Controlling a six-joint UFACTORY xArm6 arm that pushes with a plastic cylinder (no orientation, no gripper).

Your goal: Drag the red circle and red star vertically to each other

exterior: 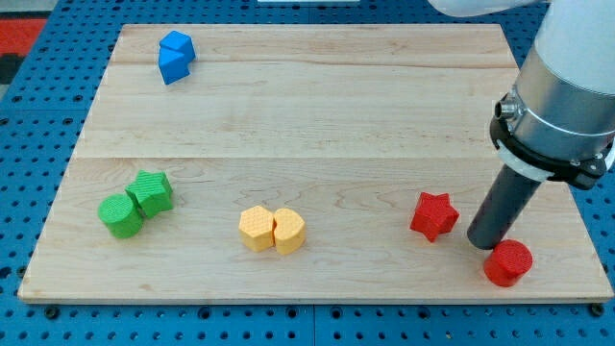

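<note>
The red star [433, 215] lies near the view's bottom right on the wooden board [317, 115]. The red circle [507, 263] lies lower and further right, close to the board's bottom edge. My tip [486, 242] stands between them, just above and left of the red circle, touching or nearly touching it, and a short gap right of the star.
Two yellow blocks [273, 230] sit side by side at bottom centre. Two green blocks [135, 203] touch at the bottom left. Two blue blocks lie together at the top left. The arm's grey body [567, 96] fills the upper right.
</note>
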